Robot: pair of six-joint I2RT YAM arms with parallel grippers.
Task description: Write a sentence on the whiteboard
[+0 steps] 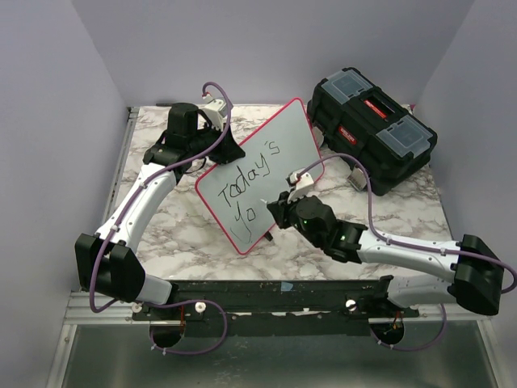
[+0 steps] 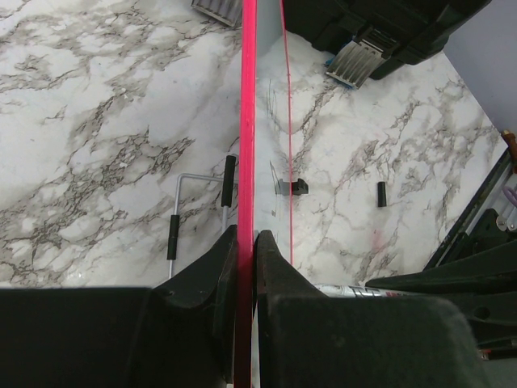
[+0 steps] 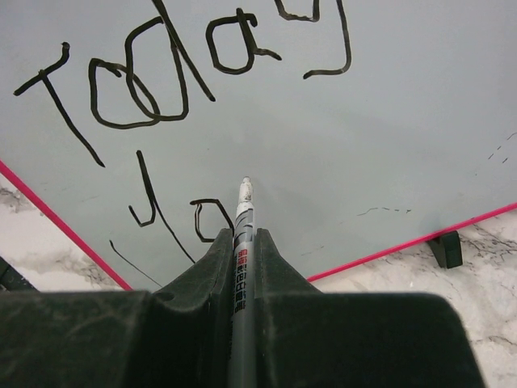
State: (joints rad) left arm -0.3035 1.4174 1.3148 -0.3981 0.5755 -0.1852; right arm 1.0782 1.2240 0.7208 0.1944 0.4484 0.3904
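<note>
At table (image 1: pixel 178 234) centre: whiteboard (image 1: pixel 266 162) propped tilted, left gripper (image 2: pixel 246 236) clamped on its 10 o'clock edge. Right gripper (image 3: pixel 242 236) pinches marker (image 3: pixel 243 202), tip by the sentence (image 1: pixel 246 190), reads "Today's yo". Toolbox (image 1: pixel 371 129) at 1 o'clock, lid closed, contents hidden.

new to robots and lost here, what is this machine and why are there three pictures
Two robot arms sit at a marble table. One picture looks down from above; the other two come from cameras on each wrist. The left tool pinches the edge of the whiteboard, holding it tilted up. The right tool grips a marker, tip close to the board. The lettering reads "Today's" and, below, "Yo". A black toolbox sits at the far right.
</note>
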